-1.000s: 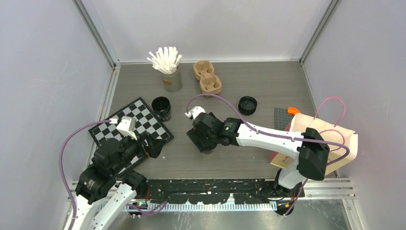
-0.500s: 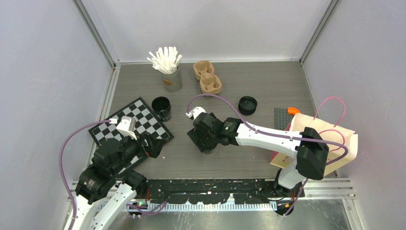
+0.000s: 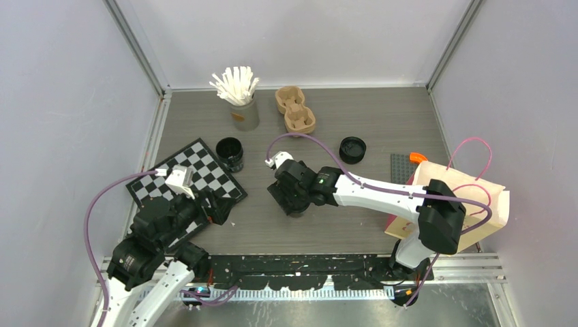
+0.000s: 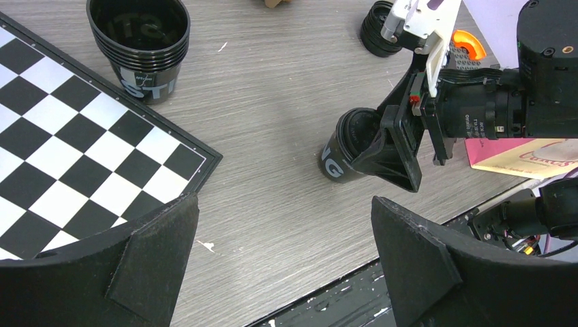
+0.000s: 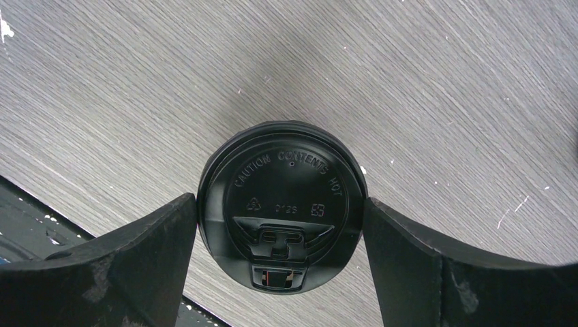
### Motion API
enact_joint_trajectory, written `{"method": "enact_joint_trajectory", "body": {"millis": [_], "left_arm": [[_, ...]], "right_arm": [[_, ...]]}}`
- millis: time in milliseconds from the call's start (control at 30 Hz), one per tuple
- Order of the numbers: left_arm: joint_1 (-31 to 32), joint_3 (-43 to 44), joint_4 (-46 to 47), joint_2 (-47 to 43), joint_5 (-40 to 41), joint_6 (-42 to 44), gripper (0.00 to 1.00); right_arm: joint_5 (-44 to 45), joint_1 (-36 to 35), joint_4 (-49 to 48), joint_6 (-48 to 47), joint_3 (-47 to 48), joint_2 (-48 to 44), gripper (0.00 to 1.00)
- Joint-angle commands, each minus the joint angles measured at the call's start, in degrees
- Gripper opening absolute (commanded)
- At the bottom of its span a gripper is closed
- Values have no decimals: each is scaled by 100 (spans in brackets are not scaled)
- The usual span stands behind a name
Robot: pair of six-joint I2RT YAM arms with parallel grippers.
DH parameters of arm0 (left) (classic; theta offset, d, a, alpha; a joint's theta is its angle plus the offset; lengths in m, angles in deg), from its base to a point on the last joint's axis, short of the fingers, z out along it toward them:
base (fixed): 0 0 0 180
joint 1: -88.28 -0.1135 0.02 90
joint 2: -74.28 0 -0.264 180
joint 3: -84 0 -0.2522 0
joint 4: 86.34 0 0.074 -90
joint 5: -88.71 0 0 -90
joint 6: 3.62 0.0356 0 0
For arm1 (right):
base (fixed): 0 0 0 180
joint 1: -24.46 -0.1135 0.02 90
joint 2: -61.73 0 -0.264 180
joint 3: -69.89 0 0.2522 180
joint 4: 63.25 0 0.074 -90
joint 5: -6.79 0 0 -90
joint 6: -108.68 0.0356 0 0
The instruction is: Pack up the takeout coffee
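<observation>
Vs a sec ago, little moves in the top view: the right arm's elbow has drifted slightly left, and the right gripper (image 5: 281, 204) has settled a touch over the cup (image 4: 339, 158) w/ its jaws drawn in a bit. The left gripper (image 4: 284, 201) hasn't budged; it hangs near-left over the chessboard (image 4: 68, 157), jaws wide, holding nothing. The stack (image 4: 143, 48), spare lids (image 3: 352, 149) and carrier (image 3: 295, 109) sit where they were. We read this as the grasp step: the right jaws stand wide but meet the lid (image 5: 286, 177) at its rim on both sides, i.e. a grip just taken; how firm it is we can't tell. The cup stands on the table (image 3: 382, 116) mid-scene, just right of the chessboard's corner, well apart from the carrier at the far side and the bag (image 3: 477, 197) at near right. So the cup looks capped and ready; the lift and the move to packing are prob. next. On views: from the top the gripper hides the cup almost wholly. Only the right wrist shows the lid seated flat, embossed text up and sip tab toward the near side. Only the left wrist shows the cup's side, its pale lettering, its base on the wood, and one finger covering its right flank. It also shows the stack is several cups nested. The carrier and the bag as a whole show from the top only.
</observation>
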Motion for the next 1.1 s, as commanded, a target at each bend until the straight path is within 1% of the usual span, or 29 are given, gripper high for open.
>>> {"method": "enact_joint_trajectory", "body": {"millis": [0, 233, 367, 500, 667, 800, 1067], "left_arm": [[5, -17, 31, -78, 62, 13, 100], [5, -17, 45, -110, 49, 13, 100], [5, -17, 41, -125, 36, 21, 100], [5, -26, 49, -146, 27, 21, 100], [1, -26, 58, -121, -8, 30, 100], [5, -34, 66, -130, -32, 39, 100], [5, -34, 67, -150, -34, 39, 100]], "right_arm": [[78, 82, -97, 55, 27, -248, 85], [332, 611, 144, 128, 95, -409, 84], [573, 1194, 318, 248, -76, -636, 84], [1034, 1878, 551, 354, -223, -769, 85], [947, 2580, 583, 395, -314, -789, 84], [649, 2693, 355, 273, -194, -673, 84], [504, 2693, 458, 506, 1131, 374, 84]]}}
